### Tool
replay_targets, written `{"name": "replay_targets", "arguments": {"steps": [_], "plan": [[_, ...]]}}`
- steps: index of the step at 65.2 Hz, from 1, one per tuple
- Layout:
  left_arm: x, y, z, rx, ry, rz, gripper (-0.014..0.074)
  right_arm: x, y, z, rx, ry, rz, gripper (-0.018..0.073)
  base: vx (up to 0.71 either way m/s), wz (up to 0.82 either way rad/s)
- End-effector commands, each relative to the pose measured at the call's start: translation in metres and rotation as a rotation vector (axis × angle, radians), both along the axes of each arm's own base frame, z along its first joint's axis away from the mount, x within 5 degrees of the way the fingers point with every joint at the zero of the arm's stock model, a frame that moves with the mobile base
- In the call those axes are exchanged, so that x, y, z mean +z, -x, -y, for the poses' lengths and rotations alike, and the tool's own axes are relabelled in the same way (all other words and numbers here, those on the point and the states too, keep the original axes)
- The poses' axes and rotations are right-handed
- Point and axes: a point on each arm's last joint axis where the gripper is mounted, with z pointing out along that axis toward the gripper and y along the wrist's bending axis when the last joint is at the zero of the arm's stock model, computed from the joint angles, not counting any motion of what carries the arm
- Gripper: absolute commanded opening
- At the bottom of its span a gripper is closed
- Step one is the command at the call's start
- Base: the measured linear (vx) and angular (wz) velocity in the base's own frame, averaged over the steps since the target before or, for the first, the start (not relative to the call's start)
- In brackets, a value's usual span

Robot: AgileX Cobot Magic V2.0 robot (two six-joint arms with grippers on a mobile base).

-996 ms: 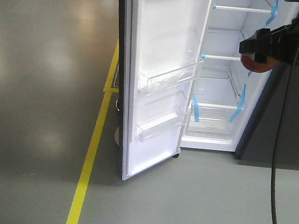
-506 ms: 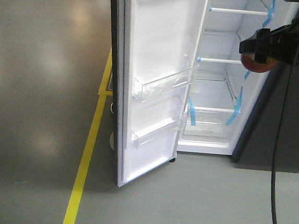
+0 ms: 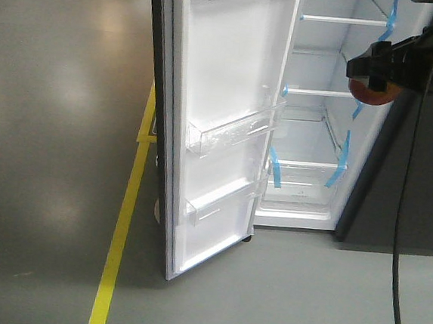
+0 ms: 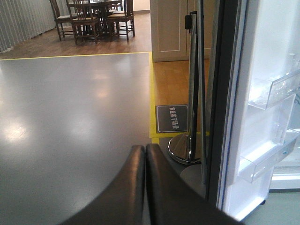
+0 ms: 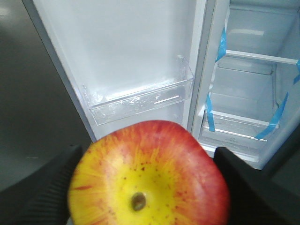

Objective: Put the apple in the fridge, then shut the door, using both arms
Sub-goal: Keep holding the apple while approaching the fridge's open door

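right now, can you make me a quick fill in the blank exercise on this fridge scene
1. The right gripper grips the apple, whose skin is red and ____.
2. The door of the fridge stands ____.
3. The left gripper is ____, with nothing in it.
4. The tape strips inside the fridge are ____.
Missing words: yellow; open; shut; blue.
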Motion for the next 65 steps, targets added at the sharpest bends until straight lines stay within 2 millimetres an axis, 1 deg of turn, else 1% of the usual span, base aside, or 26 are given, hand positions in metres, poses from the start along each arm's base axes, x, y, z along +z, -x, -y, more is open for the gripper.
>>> {"name": "replay_targets", "arguments": {"steps": [1, 65], "plan": [[-0.0028, -0.0006, 0.0012, -0.015, 0.004, 0.054, -0.0006, 0.0313, 0.0083, 0.0017, -0.027, -0.019, 0.134, 0.0169, 0.08, 0.01], [-0.0028, -0.0006, 0.0012, -0.015, 0.004, 0.054, -0.0006, 0.0313, 0.0083, 0.0017, -0.027, -0.019, 0.134, 0.0169, 0.1, 0.01]]}}
